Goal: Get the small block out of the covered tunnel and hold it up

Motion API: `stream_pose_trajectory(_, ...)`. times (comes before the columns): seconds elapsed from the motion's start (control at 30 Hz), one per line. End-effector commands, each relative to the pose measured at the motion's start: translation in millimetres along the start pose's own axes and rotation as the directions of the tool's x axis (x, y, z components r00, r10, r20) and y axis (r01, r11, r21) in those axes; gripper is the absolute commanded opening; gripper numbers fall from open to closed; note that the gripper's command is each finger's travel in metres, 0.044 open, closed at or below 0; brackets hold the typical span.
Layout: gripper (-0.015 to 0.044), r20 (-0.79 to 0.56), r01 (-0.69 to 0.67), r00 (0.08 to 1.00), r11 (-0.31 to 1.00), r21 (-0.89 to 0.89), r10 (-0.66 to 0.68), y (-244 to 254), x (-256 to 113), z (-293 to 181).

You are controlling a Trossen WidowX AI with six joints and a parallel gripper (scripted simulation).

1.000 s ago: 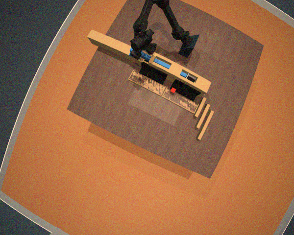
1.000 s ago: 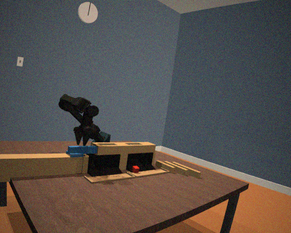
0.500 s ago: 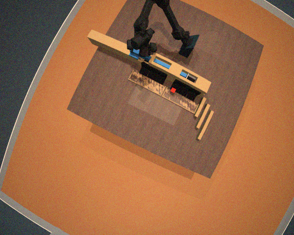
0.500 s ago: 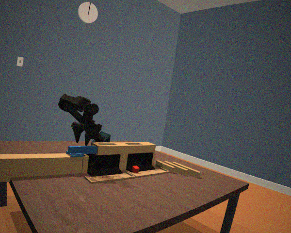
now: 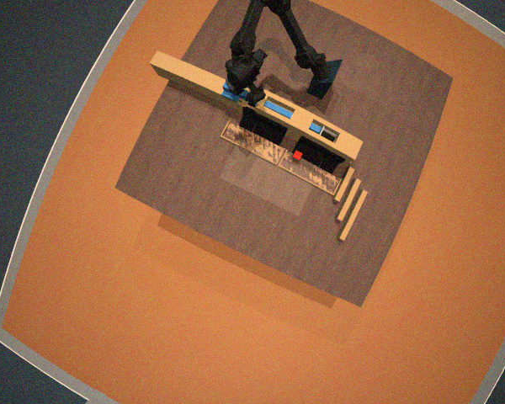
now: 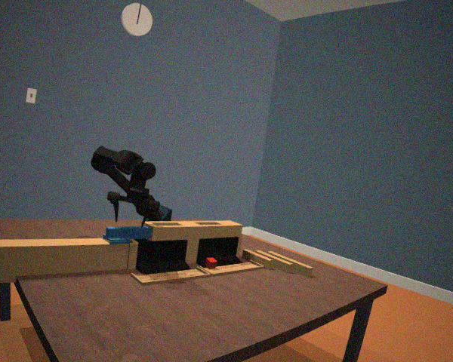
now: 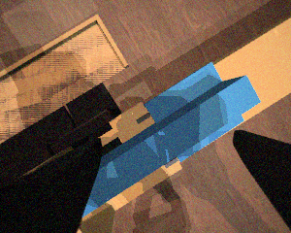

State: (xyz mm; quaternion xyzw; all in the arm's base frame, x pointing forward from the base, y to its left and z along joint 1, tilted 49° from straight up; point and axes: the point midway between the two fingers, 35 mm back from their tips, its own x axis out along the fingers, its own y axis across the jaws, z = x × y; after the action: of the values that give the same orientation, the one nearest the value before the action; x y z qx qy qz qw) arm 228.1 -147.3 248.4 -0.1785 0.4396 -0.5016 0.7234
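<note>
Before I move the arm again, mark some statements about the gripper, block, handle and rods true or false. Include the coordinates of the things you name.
1. The gripper [image 5: 244,91] [image 6: 129,223] [image 7: 167,140] is open and holds nothing. True.
2. The red block [image 5: 297,154] [image 6: 211,262] is up in the air. False: it sits low, at one of the two dark front openings.
3. Three loose rods [image 5: 348,199] [image 6: 275,259] lie past one end of the cage. True.
4. The blue handle [image 5: 231,93] [image 6: 119,232] [image 7: 228,104] sticks out at the rods' end. False: it sticks out at the opposite end.
</note>
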Motion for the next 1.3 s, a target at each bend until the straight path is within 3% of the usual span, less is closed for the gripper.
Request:
stream_pose_trajectory(0.0,0.044,-0.03,0.01,0.999,0.71,0.704,0.015,8,1,-9)
stream_pose_trajectory(0.2,0.044,-0.038,0.027,0.999,0.46,0.887,0.014,10,1,-11)
stream_pose_trajectory(0.73,0.044,-0.039,0.027,0.999,0.46,0.887,0.015,10,3,-11)
stream_pose_trajectory(1.27,0.044,-0.04,0.028,0.999,0.459,0.888,0.016,13,26,-18)
